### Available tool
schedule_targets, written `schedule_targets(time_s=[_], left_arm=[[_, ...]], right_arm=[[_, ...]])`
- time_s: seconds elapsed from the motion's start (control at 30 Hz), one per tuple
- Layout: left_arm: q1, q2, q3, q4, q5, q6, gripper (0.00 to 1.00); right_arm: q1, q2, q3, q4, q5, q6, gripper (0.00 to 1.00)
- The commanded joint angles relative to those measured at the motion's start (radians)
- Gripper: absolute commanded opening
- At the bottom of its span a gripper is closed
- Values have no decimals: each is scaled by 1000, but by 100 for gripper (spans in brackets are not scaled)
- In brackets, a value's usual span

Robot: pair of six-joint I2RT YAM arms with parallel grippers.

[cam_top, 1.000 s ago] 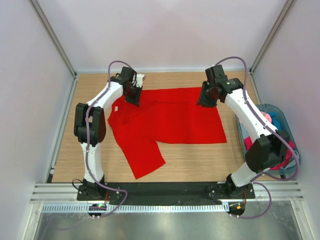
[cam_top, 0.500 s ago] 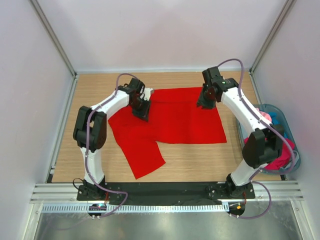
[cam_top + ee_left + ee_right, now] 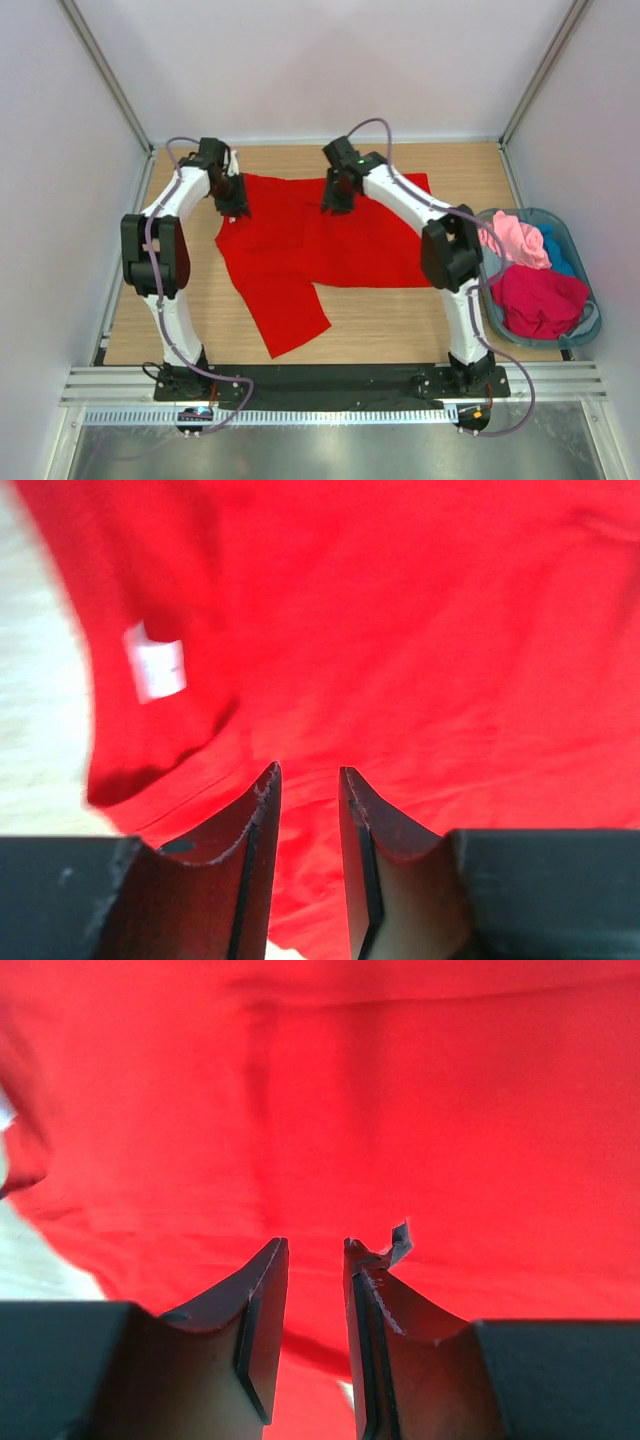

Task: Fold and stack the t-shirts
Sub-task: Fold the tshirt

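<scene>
A bright red t-shirt (image 3: pixel 350 245) lies spread flat on the wooden table (image 3: pixel 400 320), one sleeve (image 3: pixel 290 315) pointing toward the near edge. My left gripper (image 3: pixel 235 203) hovers over its far left corner, jaws a narrow gap apart with nothing between them. In the left wrist view the gripper (image 3: pixel 310 770) is over red t-shirt cloth (image 3: pixel 430 630), with the white neck label (image 3: pixel 155 672) to the left. My right gripper (image 3: pixel 333 200) is over the shirt's far middle. In the right wrist view its jaws (image 3: pixel 315 1243) are slightly apart and empty above the red cloth (image 3: pixel 400 1090).
A translucent blue-grey basket (image 3: pixel 588 330) stands at the right edge of the table. It holds a pink t-shirt (image 3: pixel 510 235), a teal one (image 3: pixel 558 250) and a crimson one (image 3: pixel 540 300). White walls enclose the table on three sides.
My right arm has swung left, from the shirt's far right corner to its far middle. My left gripper opened, moved right, then back to the far left corner.
</scene>
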Motion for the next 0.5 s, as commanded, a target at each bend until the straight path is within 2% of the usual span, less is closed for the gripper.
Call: schedule_targets(time_s=[0.0, 0.13, 0.47], left_arm=[[13, 3, -25, -28, 5, -66, 31], [21, 14, -54, -10, 55, -98, 31], [21, -26, -209, 36, 25, -119, 32]], right_arm=[[60, 90, 142, 3, -26, 26, 36], [106, 199, 237, -25, -38, 40, 36], [146, 234, 173, 20, -14, 72, 36]])
